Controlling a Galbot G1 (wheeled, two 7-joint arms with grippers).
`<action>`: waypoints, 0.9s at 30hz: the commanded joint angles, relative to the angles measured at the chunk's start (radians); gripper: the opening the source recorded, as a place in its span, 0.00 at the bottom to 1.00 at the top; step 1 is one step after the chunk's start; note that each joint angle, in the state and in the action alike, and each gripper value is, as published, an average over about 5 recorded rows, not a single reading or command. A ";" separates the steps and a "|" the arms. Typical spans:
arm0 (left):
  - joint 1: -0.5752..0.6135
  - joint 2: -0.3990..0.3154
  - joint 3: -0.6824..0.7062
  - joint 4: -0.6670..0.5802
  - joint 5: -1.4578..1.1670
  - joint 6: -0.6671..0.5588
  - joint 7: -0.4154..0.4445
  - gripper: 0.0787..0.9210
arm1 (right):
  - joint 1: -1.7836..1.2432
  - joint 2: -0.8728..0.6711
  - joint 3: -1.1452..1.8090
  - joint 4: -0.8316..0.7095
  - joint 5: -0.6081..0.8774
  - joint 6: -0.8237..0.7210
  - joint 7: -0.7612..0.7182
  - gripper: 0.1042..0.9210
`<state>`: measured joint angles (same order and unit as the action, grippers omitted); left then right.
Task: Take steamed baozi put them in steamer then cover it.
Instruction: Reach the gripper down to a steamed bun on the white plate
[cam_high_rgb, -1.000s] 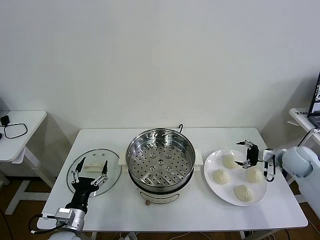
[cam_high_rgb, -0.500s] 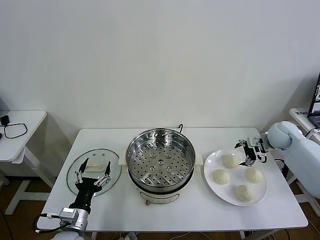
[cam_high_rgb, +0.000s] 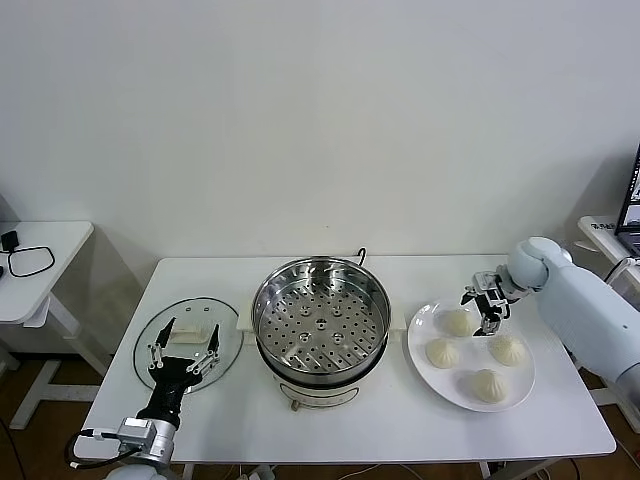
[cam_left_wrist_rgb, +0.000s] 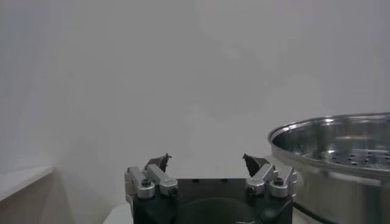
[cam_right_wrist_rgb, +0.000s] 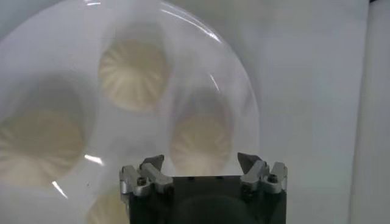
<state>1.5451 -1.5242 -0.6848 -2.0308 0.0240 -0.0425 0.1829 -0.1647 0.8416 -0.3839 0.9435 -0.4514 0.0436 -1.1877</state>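
Four cream-white baozi lie on a white plate (cam_high_rgb: 428, 378) at the right: one at the back (cam_high_rgb: 456, 322), one at the left (cam_high_rgb: 442, 352), one at the right (cam_high_rgb: 508, 349), one at the front (cam_high_rgb: 487, 384). My right gripper (cam_high_rgb: 483, 309) is open and empty, hovering just above the plate between the back and right baozi. In the right wrist view it (cam_right_wrist_rgb: 201, 163) points down at one baozi (cam_right_wrist_rgb: 200, 142), with others (cam_right_wrist_rgb: 134, 73) around. The shiny steamer (cam_high_rgb: 320, 318) stands empty at the table's middle. My left gripper (cam_high_rgb: 182, 344) is open and empty above the glass lid.
The round glass lid (cam_high_rgb: 227, 360) with a white handle (cam_high_rgb: 191, 332) lies flat left of the steamer. The steamer's rim (cam_left_wrist_rgb: 332, 137) shows in the left wrist view. A side table (cam_high_rgb: 40, 262) stands at far left with a black cable on it.
My right arm lowered its gripper and turned it to point more steeply down, above the back and right baozi. My left gripper drifted slightly right over the lid.
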 joint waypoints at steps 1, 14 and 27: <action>0.001 0.000 0.000 0.000 0.001 -0.001 0.001 0.88 | 0.014 0.035 -0.009 -0.046 -0.036 0.001 -0.010 0.88; 0.003 -0.003 -0.008 0.003 0.003 -0.007 0.003 0.88 | -0.004 0.043 0.008 -0.039 -0.049 0.004 0.010 0.83; 0.003 -0.005 -0.009 0.003 0.004 -0.013 0.005 0.88 | -0.012 0.031 0.006 -0.013 -0.031 0.015 0.018 0.74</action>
<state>1.5482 -1.5286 -0.6938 -2.0291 0.0278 -0.0550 0.1871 -0.1758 0.8652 -0.3840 0.9348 -0.4775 0.0560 -1.1736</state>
